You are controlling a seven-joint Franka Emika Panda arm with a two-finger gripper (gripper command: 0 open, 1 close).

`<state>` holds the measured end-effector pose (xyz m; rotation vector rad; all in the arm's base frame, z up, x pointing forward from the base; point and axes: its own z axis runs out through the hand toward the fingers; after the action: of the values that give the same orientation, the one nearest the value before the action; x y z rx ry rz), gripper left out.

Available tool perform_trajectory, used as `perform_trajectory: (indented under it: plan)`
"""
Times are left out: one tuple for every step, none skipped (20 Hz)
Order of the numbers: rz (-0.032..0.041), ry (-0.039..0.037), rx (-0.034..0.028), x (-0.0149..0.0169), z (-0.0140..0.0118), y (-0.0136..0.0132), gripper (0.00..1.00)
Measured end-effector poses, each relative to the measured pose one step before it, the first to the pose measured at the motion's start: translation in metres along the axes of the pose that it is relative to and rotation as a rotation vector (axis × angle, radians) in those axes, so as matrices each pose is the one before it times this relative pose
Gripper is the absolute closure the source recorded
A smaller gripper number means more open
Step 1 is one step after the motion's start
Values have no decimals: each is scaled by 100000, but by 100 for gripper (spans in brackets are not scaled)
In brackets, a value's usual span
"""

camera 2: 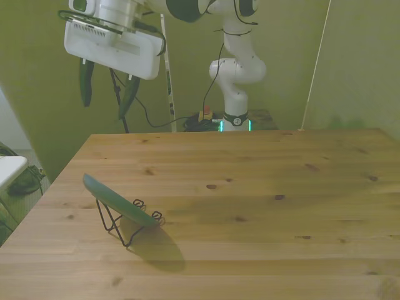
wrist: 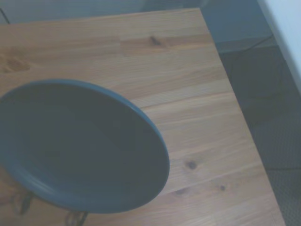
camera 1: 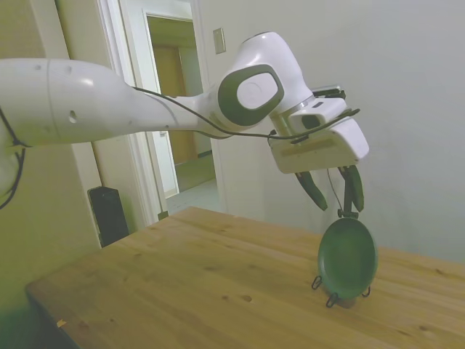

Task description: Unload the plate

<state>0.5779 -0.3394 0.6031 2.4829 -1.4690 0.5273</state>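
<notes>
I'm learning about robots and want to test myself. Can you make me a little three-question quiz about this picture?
1. True or false: the plate lies flat on the table.
2. What holds the plate up? A) the tool B) a wire stand C) a person's hand
3. Fill in: the tool's fingers are ____, up above the plate.

Key:
1. False. It leans tilted.
2. B, the wire stand.
3. Open, holding nothing.
</notes>
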Motion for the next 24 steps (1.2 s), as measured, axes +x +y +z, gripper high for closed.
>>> perform_trajectory:
  plan:
    - [-2437,-4,-1195,539,398,-121,0]
    - [-2596,244,-1019,558,429,-106,0]
    - [-2590,177,-880,499,431,-98,0]
    - [-2651,594,-679,535,478,-130,0]
    - [-2002,612,-515,449,467,-138,0]
    - [-1806,848,-211,394,510,-230,0]
    - [-1222,1345,398,332,522,-355,0]
    - [-873,1288,593,236,590,-441,0]
    - [-415,930,720,145,593,-489,0]
    - [-254,895,1028,59,499,-517,0]
    - [-140,356,1281,-63,410,-504,0]
    - [50,226,1509,-83,230,-442,0]
    - [-28,249,1395,-122,131,-388,0]
    - [-103,-12,1072,-134,139,-296,0]
    - [-485,141,783,-99,92,-223,0]
    - [-662,102,795,-144,100,-163,0]
    - [-515,63,919,-185,134,-128,0]
    - [-576,134,1296,-209,75,-109,0]
    - [-928,294,1261,-240,225,-108,0]
    - [-891,279,1043,-279,196,-91,0]
    - [-463,86,520,-303,229,-8,0]
    - [-181,-315,5,-330,283,88,0]
    - [-112,-559,-208,-295,240,99,0]
    - [175,-734,-363,-209,62,119,0]
